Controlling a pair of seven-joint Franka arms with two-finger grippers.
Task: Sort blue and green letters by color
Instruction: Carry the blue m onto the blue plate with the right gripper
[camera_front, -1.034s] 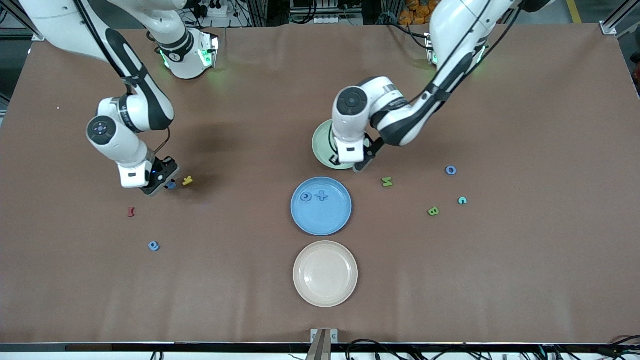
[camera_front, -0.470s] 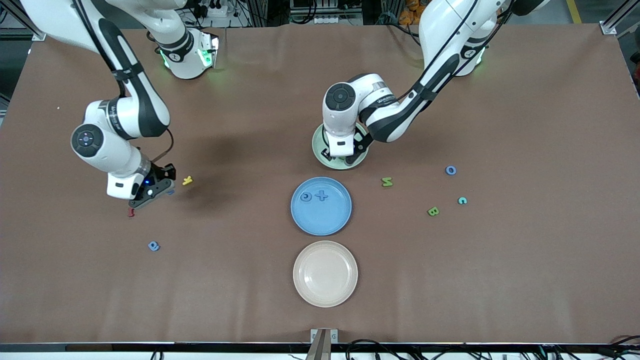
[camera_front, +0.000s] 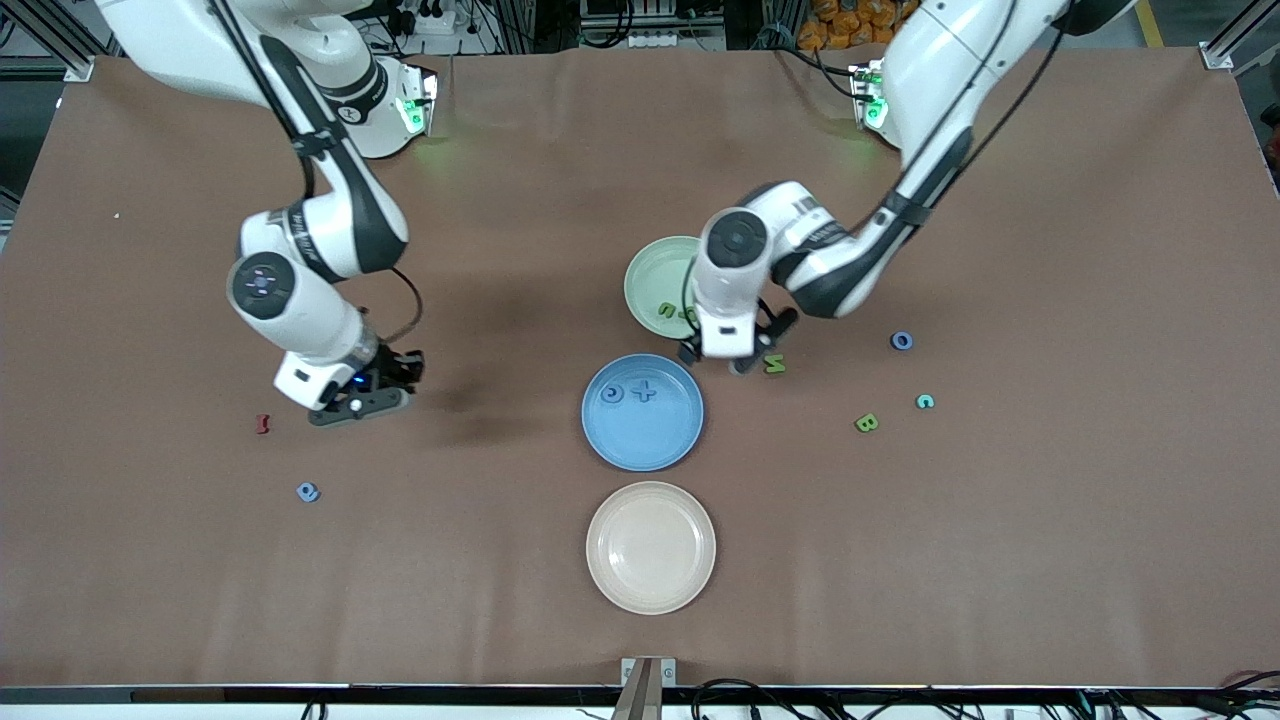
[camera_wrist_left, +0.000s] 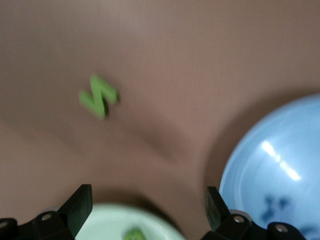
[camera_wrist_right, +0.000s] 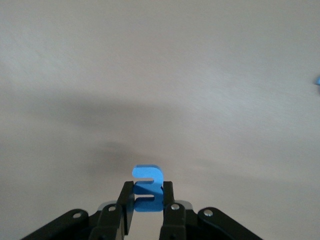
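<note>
My right gripper (camera_wrist_right: 148, 201) is shut on a blue letter (camera_wrist_right: 148, 187) and hangs over bare table (camera_front: 362, 400) toward the right arm's end of the blue plate (camera_front: 672, 445). That plate holds two blue letters (camera_front: 612, 393). My left gripper (camera_front: 716, 360) is open and holds nothing, over the table between the green plate (camera_front: 650, 275) and a green N (camera_front: 775, 364). Green letters (camera_front: 668, 312) lie in the green plate. In the left wrist view the green N (camera_wrist_left: 98, 96), green plate (camera_wrist_left: 115, 222) and blue plate (camera_wrist_left: 280, 165) show past the left gripper (camera_wrist_left: 148, 210).
A beige plate (camera_front: 650, 547) sits nearest the front camera. Loose on the table are a blue O (camera_front: 902, 341), a teal letter (camera_front: 925, 401) and a green B (camera_front: 867, 422) toward the left arm's end, and a dark red letter (camera_front: 263, 423) and a blue letter (camera_front: 308, 491) toward the right arm's end.
The left gripper opened over the green plate, then moved off toward the green N. The right gripper lifted the blue letter and carried it toward the plates.
</note>
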